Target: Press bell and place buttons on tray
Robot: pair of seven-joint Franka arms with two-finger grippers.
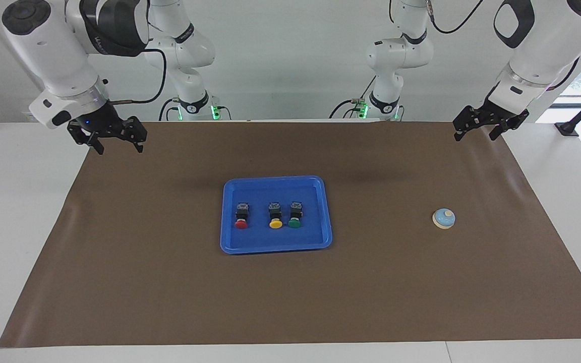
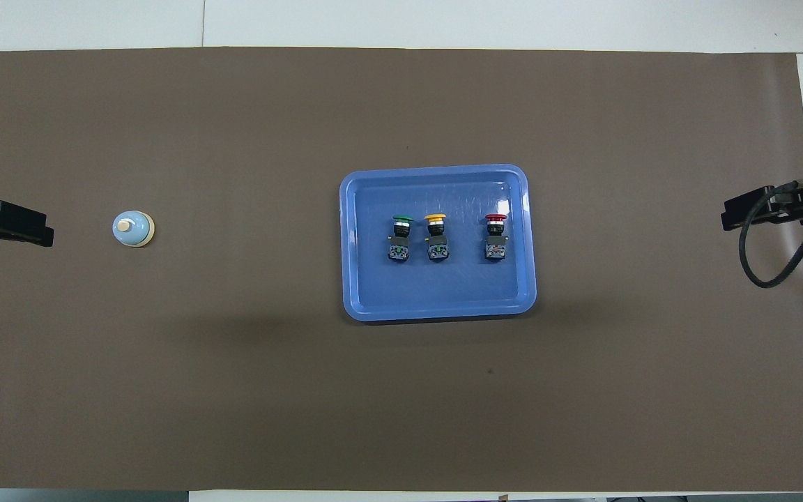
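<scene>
Now | buttons point(image 1: 268, 216) in tray point(image 1: 276, 245); bell point(image 1: 444, 219) apart | left claw point(image 1: 477, 130), right claw point(image 1: 117, 142) (both waiting) spread, empty

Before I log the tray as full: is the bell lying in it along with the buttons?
No, the bell sits on the brown mat toward the left arm's end, apart from the tray, which holds only the three buttons.

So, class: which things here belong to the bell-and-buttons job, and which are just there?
Job:
bell
red button
yellow button
green button
tray
left gripper
right gripper

Just there:
brown mat
</scene>
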